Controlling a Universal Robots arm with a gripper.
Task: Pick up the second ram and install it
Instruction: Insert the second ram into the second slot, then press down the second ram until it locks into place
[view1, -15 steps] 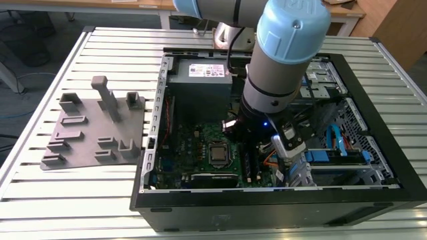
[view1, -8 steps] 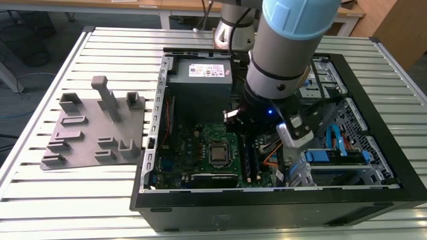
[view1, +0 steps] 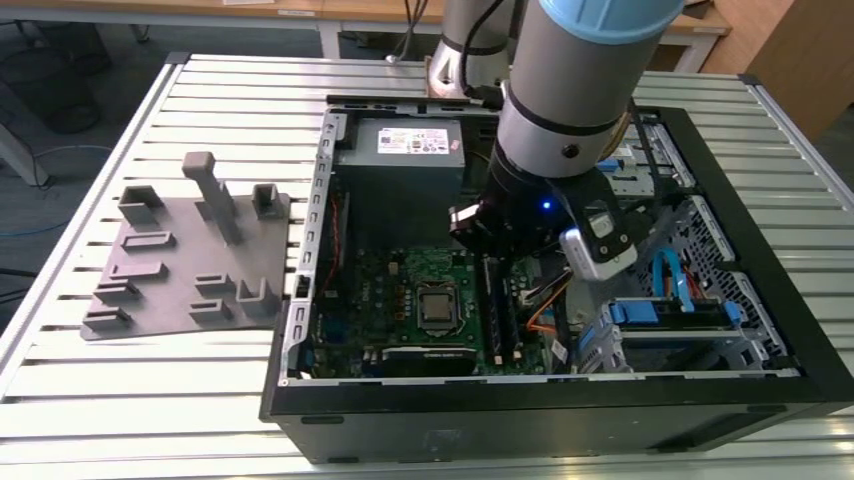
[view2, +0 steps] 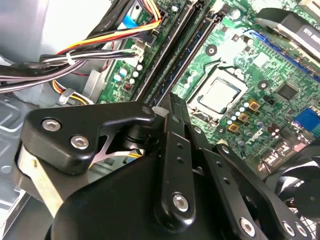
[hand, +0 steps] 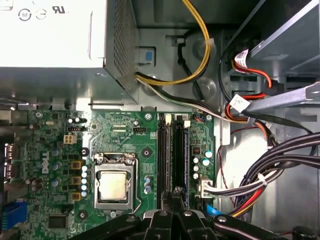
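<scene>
The pincer (hand: 175, 200) hangs inside the open computer case (view1: 747, 400), low over the green motherboard (hand: 125, 135) at the memory slots (hand: 172, 150). In both wrist views its dark fingers (view2: 177, 120) come together to a narrow tip over those slots; whether they clamp anything there I cannot tell. Directly beneath and ahead of the pincer the slots run as long parallel dark strips. In the exterior view a long dark board, the second ram (view1: 491, 315), stands on edge in that slot area just below the pincer's body. Beside the pincer, across the slots, sits the bare processor (hand: 114, 185) in its metal frame. Beyond one end of the slots lies the grey power supply (view1: 400, 155). On the pincer's other side, bundles of coloured cables (hand: 250, 175) cross toward the drive bays (view1: 674, 310). Well apart from the pincer, outside the case on the slatted tabletop (view1: 80, 380), lies a grey plastic fixture (view1: 187, 260) with upright posts.
</scene>
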